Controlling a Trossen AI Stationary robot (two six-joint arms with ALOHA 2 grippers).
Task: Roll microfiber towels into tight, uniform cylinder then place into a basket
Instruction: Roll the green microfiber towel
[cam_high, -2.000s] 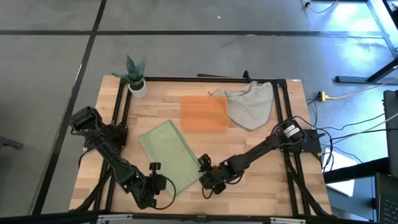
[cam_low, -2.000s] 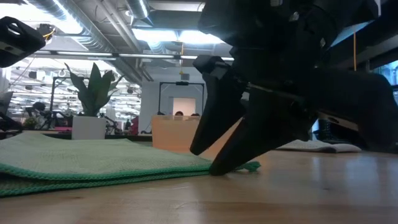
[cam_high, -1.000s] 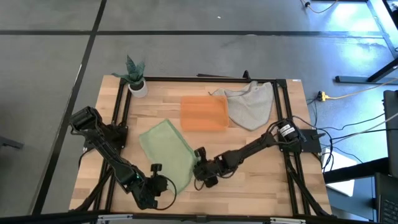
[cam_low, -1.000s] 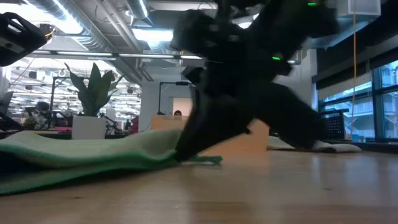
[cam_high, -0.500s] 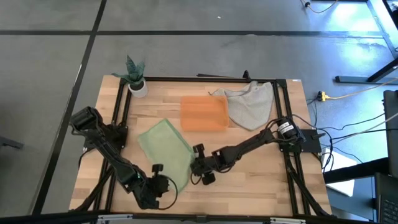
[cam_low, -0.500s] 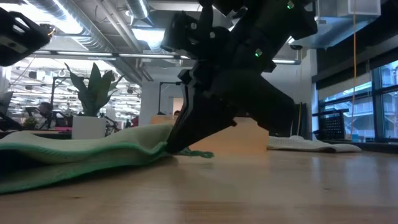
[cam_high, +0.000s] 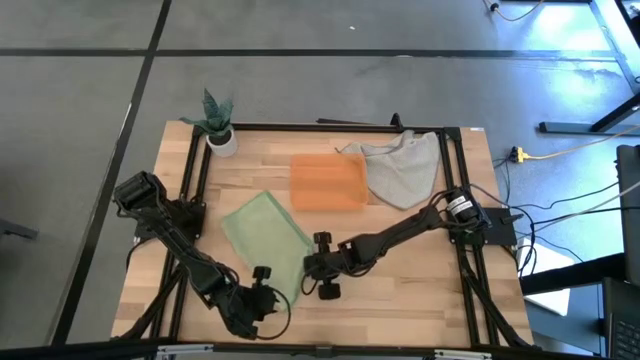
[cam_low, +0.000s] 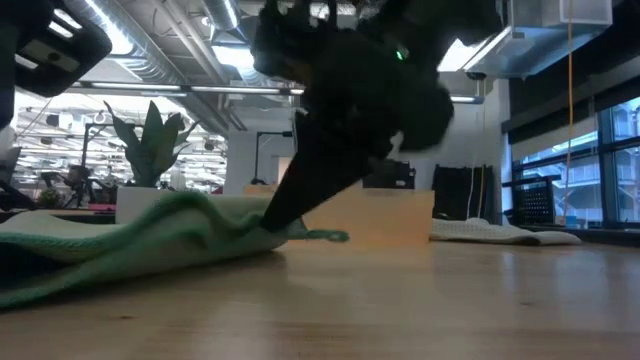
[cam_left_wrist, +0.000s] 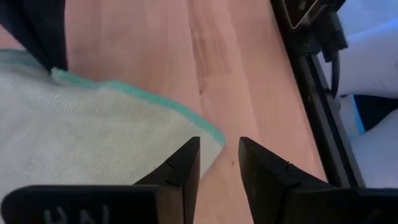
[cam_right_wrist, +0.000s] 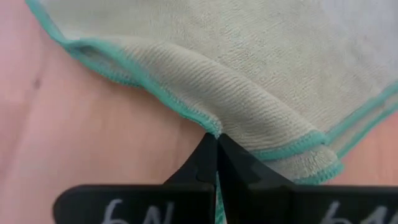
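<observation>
Right gripper (cam_right_wrist: 216, 144) pinches the green towel's (cam_high: 265, 245) edge; left gripper (cam_left_wrist: 217, 165) open beside it; rolling seemingly barely begun, basket (cam_high: 327, 182) unfilled

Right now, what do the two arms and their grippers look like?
Both arms are dark, jointed and slim. The left gripper has two flat black fingers; the right gripper has two tapered black fingers. White lettering marks each gripper's body. A white band rings the right arm's base joint.

A dark gripper (cam_low: 285, 215) pinched the rumpled green microfiber towel (cam_low: 130, 235) on the wooden tabletop (cam_low: 400, 300), before a translucent orange basket (cam_low: 375, 215).
</observation>
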